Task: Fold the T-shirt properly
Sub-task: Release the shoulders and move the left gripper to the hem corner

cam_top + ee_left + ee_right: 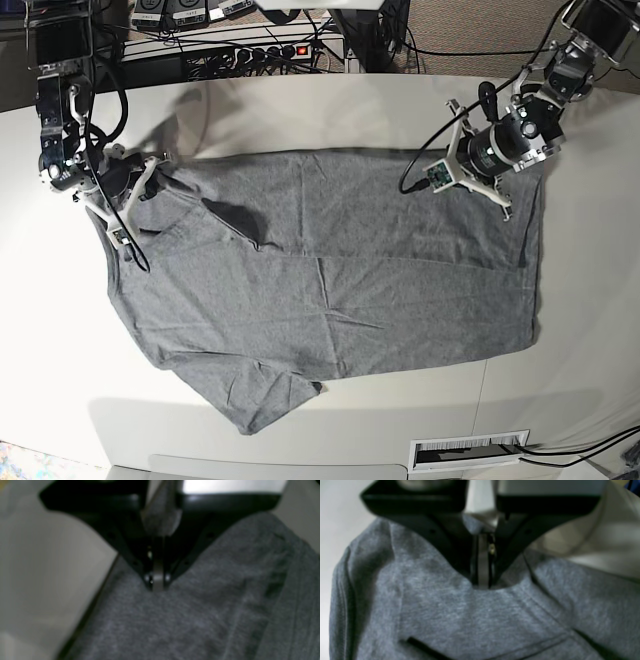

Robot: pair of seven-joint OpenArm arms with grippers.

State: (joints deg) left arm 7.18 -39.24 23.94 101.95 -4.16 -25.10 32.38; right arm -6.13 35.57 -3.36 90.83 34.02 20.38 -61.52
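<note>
In the left wrist view the left gripper (158,583) has its jaws clenched on a pinch of the shirt (200,610), which runs below and right of them over the pale counter (45,580); the blur hides how much cloth is caught. In the right wrist view the right gripper (482,585) jaws are clamped on the shirt's (470,620) edge near a seam, and which edge is hard to tell. In the base view the shirt (340,290) is spread with one edge held up off the counter (580,300), its long axis running side to side between the left gripper (500,195) and the right gripper (125,235), each at its own end, so the fold likely turns on moving both ends while keeping them wide apart.
</note>
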